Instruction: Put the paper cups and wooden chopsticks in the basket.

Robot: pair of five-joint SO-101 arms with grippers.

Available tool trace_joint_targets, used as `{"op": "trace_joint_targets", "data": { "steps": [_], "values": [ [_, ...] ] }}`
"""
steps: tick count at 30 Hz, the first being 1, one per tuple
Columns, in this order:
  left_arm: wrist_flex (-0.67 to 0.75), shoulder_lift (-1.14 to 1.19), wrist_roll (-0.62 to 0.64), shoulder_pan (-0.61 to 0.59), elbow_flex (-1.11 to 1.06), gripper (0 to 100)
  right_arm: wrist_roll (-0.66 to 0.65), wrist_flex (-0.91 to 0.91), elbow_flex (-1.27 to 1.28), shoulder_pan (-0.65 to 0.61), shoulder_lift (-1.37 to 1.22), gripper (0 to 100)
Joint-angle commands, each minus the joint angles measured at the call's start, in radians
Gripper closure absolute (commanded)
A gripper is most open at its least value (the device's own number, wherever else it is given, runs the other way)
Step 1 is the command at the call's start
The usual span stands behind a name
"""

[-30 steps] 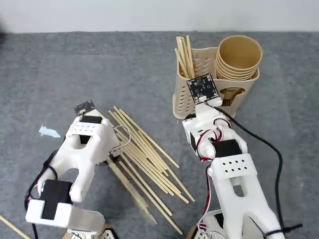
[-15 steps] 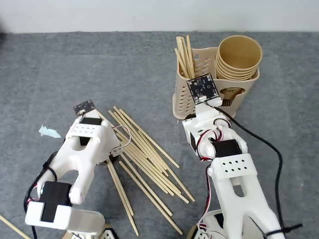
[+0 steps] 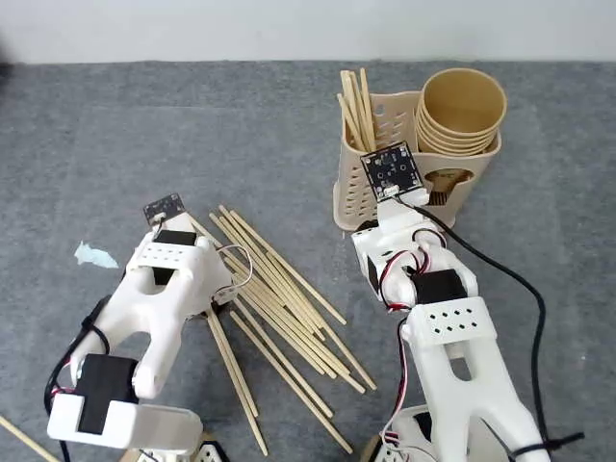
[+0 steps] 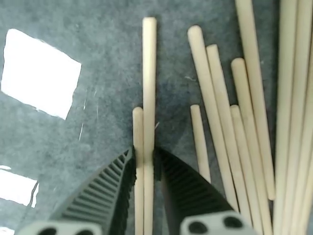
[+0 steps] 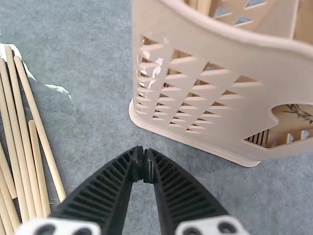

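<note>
Loose wooden chopsticks (image 3: 279, 298) lie fanned out on the grey mat in the middle. My left gripper (image 4: 144, 164) is down at the left edge of this pile, shut on two chopsticks (image 4: 148, 73) lying side by side on the mat. The beige basket (image 3: 385, 164) stands at the back right. It holds a stack of paper cups (image 3: 464, 106) and several upright chopsticks (image 3: 354, 101). My right gripper (image 5: 143, 164) is shut and empty, low over the mat just in front of the basket (image 5: 210, 98).
A white paper scrap (image 3: 94, 255) lies left of the pile. One stray chopstick (image 3: 19, 438) sits at the front left corner. A black cable (image 3: 500, 274) runs along the right arm. Open mat stretches across the back left.
The left arm has stayed in place, but the chopsticks under it have shifted slightly. The right arm has stayed still.
</note>
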State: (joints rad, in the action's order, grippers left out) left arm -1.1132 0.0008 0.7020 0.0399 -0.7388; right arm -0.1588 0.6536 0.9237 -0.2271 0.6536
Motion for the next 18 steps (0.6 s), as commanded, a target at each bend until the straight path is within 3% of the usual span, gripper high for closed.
{"op": "trace_joint_targets", "data": {
  "steps": [1,5,10,18],
  "values": [
    [-0.112,-0.064,-0.012,0.003,0.104,99,0.003,-0.010,-0.008,0.012,0.030,98.7],
    [-0.284,-0.170,-0.012,0.003,0.274,99,0.003,-0.010,-0.008,0.013,0.030,98.7],
    [-0.385,-0.238,-0.015,0.003,0.423,99,0.003,-0.010,-0.009,0.016,0.030,98.7],
    [-0.528,-0.193,-0.132,-0.011,0.377,98,0.003,-0.010,-0.009,0.016,0.030,98.7]
  ]
}}
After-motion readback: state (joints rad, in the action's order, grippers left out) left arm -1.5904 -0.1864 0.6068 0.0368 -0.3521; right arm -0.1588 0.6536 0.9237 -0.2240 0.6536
